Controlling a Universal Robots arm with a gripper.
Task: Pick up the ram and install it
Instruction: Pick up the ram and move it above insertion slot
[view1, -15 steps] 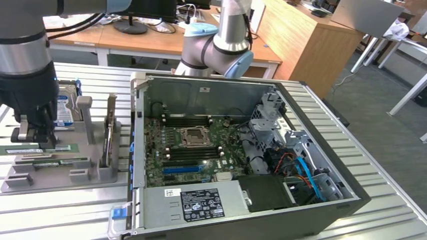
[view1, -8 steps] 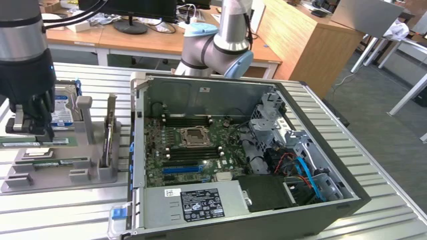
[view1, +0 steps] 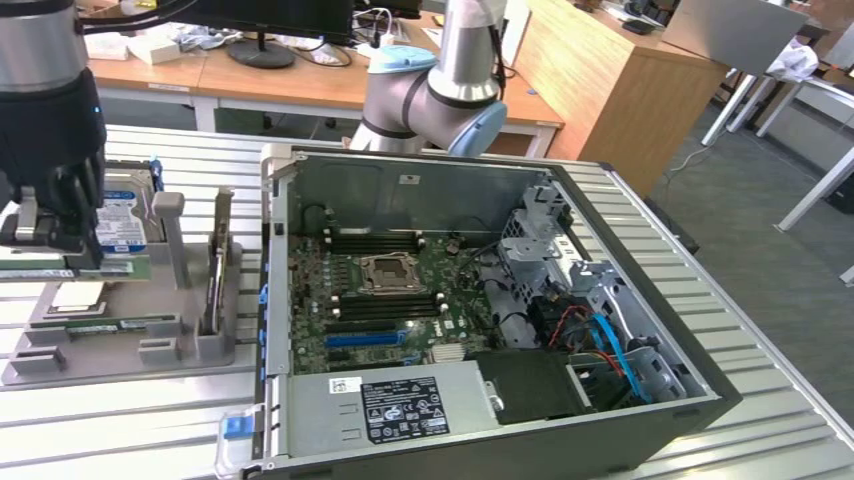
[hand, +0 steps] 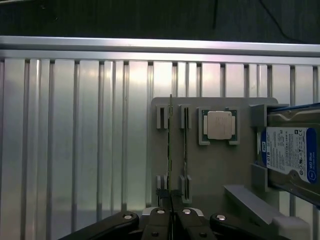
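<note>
The ram (hand: 170, 150) is a thin green stick seen edge-on, running straight out from my gripper (hand: 171, 218), whose fingers are shut near its middle. In the exterior view the gripper (view1: 56, 252) hangs at the far left over the grey parts holder (view1: 160, 345), with the ram (view1: 80, 268) held level a little above it. A second green stick (view1: 104, 325) lies in the holder's slot, also visible as the second stick (hand: 185, 150) beside the held one. The motherboard (view1: 387, 290) with its black slots (view1: 384, 241) lies in the open computer case (view1: 694, 370) to the exterior view's right.
On the holder (hand: 210, 170) sit a square silver CPU (hand: 218, 125) and a hard drive (hand: 295, 155) with a blue-white label. The ribbed metal table (hand: 75, 140) spreads around the holder. The arm's base (view1: 434, 100) rises behind the case, with desks beyond.
</note>
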